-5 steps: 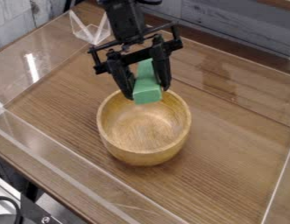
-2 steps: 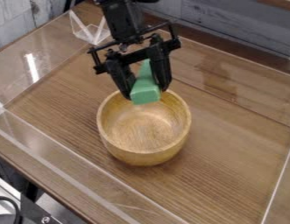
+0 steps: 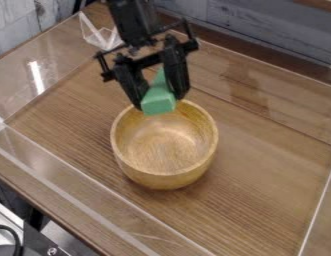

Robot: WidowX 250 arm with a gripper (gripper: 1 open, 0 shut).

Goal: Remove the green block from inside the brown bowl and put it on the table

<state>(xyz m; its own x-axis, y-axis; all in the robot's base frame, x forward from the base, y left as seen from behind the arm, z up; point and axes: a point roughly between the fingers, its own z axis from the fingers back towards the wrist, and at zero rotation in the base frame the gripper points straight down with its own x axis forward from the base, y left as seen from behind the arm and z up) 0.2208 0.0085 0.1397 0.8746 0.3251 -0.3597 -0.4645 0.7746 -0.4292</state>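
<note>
Wood-grain table (image 3: pixel 261 130) — clear acrylic walls (image 3: pixel 74 190) — brown bowl (image 3: pixel 164 145).

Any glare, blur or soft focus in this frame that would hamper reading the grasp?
Camera view: low resolution and soft throughout; the gripper looks slightly motion-blurred, yet the green block between its fingers reads clearly above the brown bowl. Glare streaks the clear acrylic walls at left; the table is evenly lit.
</note>
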